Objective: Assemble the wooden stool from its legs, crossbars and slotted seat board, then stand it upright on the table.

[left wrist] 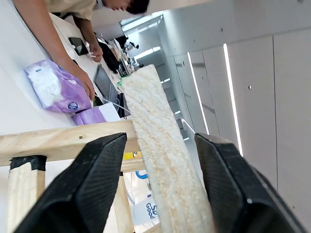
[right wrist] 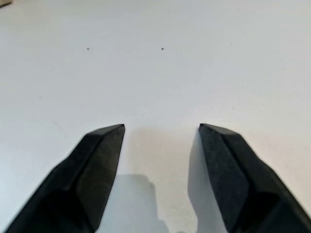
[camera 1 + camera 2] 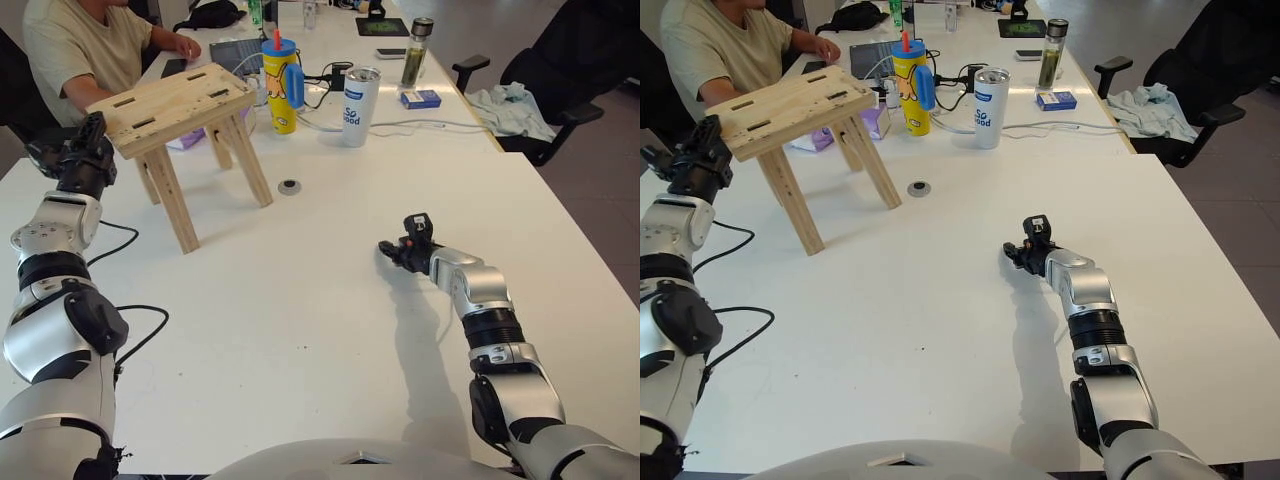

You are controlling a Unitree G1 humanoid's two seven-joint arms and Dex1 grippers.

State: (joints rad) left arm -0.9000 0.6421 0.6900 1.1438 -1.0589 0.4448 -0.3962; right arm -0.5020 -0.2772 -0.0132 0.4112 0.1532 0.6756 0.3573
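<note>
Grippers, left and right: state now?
Left gripper: open, straddling the edge of the seat board, gaps on both sides.
Right gripper: open, empty, over the table.

**One stool, two grippers and three drink vessels on the worktop**

At upper left stands one wooden stool (image 3: 180, 95), with four legs (image 3: 178, 205) and four slots (image 3: 126, 103) in its seat board. There are two grippers: the left gripper (image 1: 161, 140) at the left edge and the right gripper (image 2: 162, 127) right of centre. Along the top are one yellow cup (image 3: 282, 85), one white tumbler (image 3: 360, 105), one dark bottle (image 3: 416, 52) and one blue box (image 3: 420, 98). One round grommet (image 3: 290, 186) sits in the worktop (image 3: 300, 330).
</note>
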